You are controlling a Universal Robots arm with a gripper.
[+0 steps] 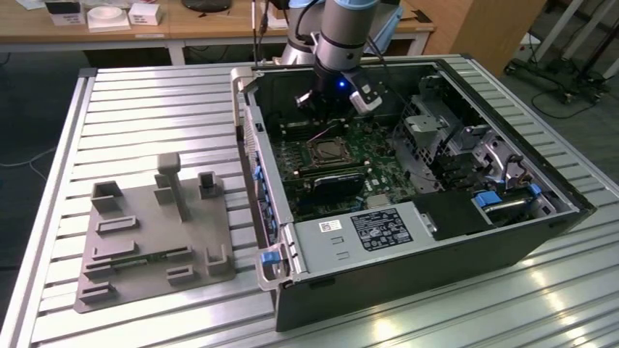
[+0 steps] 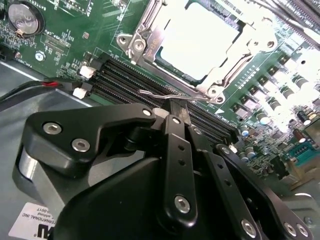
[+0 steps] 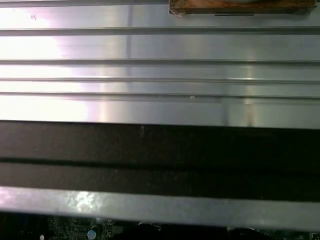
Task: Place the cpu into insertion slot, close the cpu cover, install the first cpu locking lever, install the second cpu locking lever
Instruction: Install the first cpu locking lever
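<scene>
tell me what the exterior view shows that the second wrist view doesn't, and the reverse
The exterior view adds the open computer case on the slatted metal table, a grey plastic fixture beside it, and the arm reaching down into the case.

The second wrist view adds the black claw next to a thin wire lever along the socket's edge, plus a coin battery.

Both share the green board and the square metal-framed socket.
</scene>
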